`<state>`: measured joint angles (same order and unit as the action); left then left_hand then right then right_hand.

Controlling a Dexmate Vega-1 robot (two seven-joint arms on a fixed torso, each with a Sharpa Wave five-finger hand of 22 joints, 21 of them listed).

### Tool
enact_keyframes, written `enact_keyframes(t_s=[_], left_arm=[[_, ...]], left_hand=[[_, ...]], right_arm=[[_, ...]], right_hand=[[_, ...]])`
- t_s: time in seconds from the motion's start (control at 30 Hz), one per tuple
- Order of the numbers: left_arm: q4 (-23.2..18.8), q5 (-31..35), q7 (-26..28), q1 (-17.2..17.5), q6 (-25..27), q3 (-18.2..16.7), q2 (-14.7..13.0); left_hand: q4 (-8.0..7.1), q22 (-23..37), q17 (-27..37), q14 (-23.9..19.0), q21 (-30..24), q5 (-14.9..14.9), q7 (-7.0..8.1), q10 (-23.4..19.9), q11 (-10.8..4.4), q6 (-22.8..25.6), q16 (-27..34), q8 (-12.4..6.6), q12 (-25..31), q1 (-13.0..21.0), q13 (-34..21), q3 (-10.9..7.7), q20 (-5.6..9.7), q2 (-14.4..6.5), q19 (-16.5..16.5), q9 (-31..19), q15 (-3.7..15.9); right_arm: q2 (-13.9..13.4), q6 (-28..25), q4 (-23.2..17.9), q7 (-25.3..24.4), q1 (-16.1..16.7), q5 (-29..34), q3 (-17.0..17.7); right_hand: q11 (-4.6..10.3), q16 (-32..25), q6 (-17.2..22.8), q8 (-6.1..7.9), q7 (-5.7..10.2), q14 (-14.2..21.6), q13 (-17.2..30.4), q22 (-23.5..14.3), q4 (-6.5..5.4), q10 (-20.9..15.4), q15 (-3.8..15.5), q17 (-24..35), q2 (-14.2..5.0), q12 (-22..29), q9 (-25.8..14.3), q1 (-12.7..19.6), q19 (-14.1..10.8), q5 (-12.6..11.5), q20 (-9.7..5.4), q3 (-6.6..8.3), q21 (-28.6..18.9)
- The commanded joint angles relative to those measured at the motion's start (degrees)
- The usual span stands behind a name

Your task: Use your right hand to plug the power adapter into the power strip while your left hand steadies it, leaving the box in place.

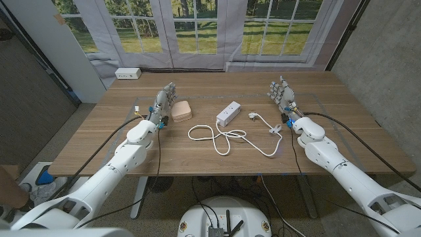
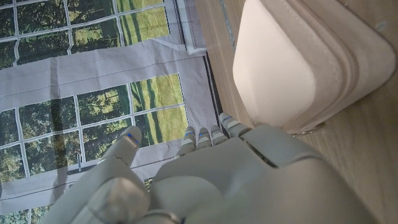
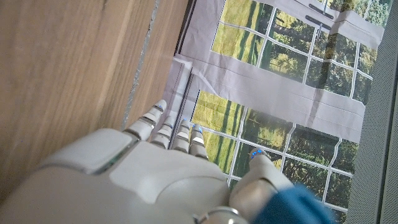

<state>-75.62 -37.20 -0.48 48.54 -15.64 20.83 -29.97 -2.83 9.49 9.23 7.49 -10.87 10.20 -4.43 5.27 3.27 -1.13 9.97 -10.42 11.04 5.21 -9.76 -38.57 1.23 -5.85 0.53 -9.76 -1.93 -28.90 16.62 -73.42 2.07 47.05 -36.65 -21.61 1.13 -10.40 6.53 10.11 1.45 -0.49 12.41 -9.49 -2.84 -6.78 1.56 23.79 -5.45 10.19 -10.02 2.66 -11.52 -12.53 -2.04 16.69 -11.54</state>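
Observation:
The white power strip [image 1: 228, 113] lies near the table's middle. Its white cord [image 1: 214, 137] loops toward the front edge. A small white power adapter [image 1: 253, 116] lies just to the right of the strip, apart from it. A beige rounded box [image 1: 180, 110] sits left of the strip and looms close in the left wrist view [image 2: 298, 56]. My left hand [image 1: 164, 100] stands upright beside the box with fingers spread and holds nothing; its palm [image 2: 236, 180] fills the foreground there. My right hand [image 1: 281, 92] stands upright right of the adapter, fingers apart and empty, seen again over bare wood [image 3: 155, 180].
A white socket block [image 1: 128, 74] sits at the table's far left corner. A small white connector [image 1: 275, 129] lies at the cord's end in front of my right hand. Curtained windows stand behind the wooden table [image 1: 118, 145].

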Motion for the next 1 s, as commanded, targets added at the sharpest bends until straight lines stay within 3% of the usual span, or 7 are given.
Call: enact_keyframes(t_s=[0.03, 0.2, 0.57, 0.63, 0.83, 0.93, 1.0], left_arm=[[-0.98, 0.63, 0.75, -0.64, 1.96, -0.32, -1.44], [-2.3, 1.55, 2.63, -0.15, 1.94, -0.44, -1.56], [-4.89, 2.25, 3.48, 0.2, 3.9, -0.02, -2.54], [-5.36, 2.18, 3.91, 0.57, 4.05, -0.11, -2.52], [-7.91, 3.48, 5.9, 1.88, 5.11, -0.05, -3.58], [-8.66, 3.59, 6.44, 2.44, 5.18, -0.16, -3.66], [-8.72, 3.76, 6.6, 2.61, 4.95, -0.16, -3.62]], left_hand=[[0.49, 0.15, 0.21, 0.23, -0.44, 0.15, -0.18, -0.01, -0.11, 0.32, 0.3, -0.31, 0.46, 0.6, -0.27, -0.44, 0.04, -3.03, -0.31, -0.08, -0.06], [1.13, 0.14, 0.22, 0.06, -0.43, 0.06, -0.05, -0.15, -0.22, 0.47, 0.28, -0.29, 0.43, 0.83, -0.28, -0.5, -0.3, -2.82, -0.55, -0.09, -0.01], [2.71, 0.12, 0.24, -0.6, -0.29, -0.09, 0.4, -0.85, -0.73, 0.89, 0.35, -0.28, 0.5, 1.48, -0.29, -0.73, -0.42, -2.57, -0.85, -0.12, 0.19], [3.82, 0.13, 0.25, -1.03, -0.23, -0.16, 1.96, -1.53, -1.46, 2.11, 0.35, -0.59, 0.59, 1.93, -0.3, -0.88, -0.47, -2.48, -1.08, -0.14, 0.6], [4.73, 0.13, 0.25, -1.74, -0.26, -0.19, 2.2, -2.21, -2.06, 2.68, 0.47, -0.61, 0.69, 2.27, -0.29, -0.95, -0.51, -2.32, -1.47, -0.15, 1.13], [5.18, 0.13, 0.25, -1.97, -0.29, -0.18, 2.13, -2.48, -2.26, 2.97, 0.47, -0.63, 0.72, 2.42, -0.29, -0.96, -0.53, -2.2, -1.71, -0.16, 1.36], [5.48, 0.13, 0.25, -2.25, -0.29, -0.18, 2.13, -2.82, -2.37, 3.14, 0.52, -0.63, 0.78, 2.53, -0.29, -0.97, -0.5, -2.13, -1.81, -0.16, 1.57]], right_arm=[[-0.44, 0.71, -0.3, -1.09, -0.45, 2.08, -0.52], [-1.89, 0.5, -2.55, -2.51, 0.4, 3.46, -0.27], [-6.85, -4.49, -12.93, -9.66, 4.44, 8.91, 0.1], [-7.68, -5.66, -14.45, -10.65, 4.77, 10.11, -0.02], [-10.14, -10.38, -19.1, -13.9, 5.57, 14.08, -0.58], [-10.99, -11.12, -20.45, -14.71, 6.08, 15.71, -0.73], [-11.7, -12.4, -21.6, -15.07, 6.33, 16.58, -0.87]], right_hand=[[0.15, -0.3, 0.55, 0.35, -0.02, -0.11, 0.11, -0.12, 0.16, -0.46, 0.39, -0.07, 0.18, 0.36, -0.14, 0.33, -0.3, -0.35, 0.07, 0.51, -0.09], [-0.15, -0.5, 0.69, 0.47, 0.26, 0.38, -0.18, -0.11, 0.66, -1.06, 0.61, -0.58, 0.45, 0.67, -0.13, 0.82, -0.52, -0.4, 0.21, 0.65, -0.01], [-0.38, -1.17, 2.58, 1.07, 1.08, 2.59, -0.79, -0.13, 2.74, -3.34, 0.92, -2.22, 1.19, 1.45, -0.15, 2.78, -2.68, -0.32, 0.08, 1.24, -0.27], [-0.45, -1.25, 2.67, 1.07, 1.23, 2.92, -0.84, -0.13, 3.14, -3.75, 0.97, -2.48, 1.26, 1.57, -0.16, 3.19, -3.07, -0.28, 0.03, 1.38, -0.31], [-0.67, -1.55, 4.42, 1.51, 1.63, 4.29, -0.98, -0.14, 5.04, -5.54, 1.24, -3.51, 1.71, 2.03, -0.22, 4.95, -4.5, 0.04, -0.23, 1.88, -0.36], [-0.64, -1.77, 2.57, 0.69, 1.92, 5.3, -0.99, -0.15, 6.46, -6.24, 1.38, -4.18, 2.07, 2.09, -0.27, 6.24, -5.56, 0.31, -0.46, 2.19, -0.39], [-0.68, -1.79, 2.5, 0.69, 1.56, 5.44, -0.99, -0.16, 6.74, -6.29, 1.27, -4.31, 2.27, 2.06, -0.27, 6.42, -5.85, 0.37, -0.42, 2.17, -0.42]])
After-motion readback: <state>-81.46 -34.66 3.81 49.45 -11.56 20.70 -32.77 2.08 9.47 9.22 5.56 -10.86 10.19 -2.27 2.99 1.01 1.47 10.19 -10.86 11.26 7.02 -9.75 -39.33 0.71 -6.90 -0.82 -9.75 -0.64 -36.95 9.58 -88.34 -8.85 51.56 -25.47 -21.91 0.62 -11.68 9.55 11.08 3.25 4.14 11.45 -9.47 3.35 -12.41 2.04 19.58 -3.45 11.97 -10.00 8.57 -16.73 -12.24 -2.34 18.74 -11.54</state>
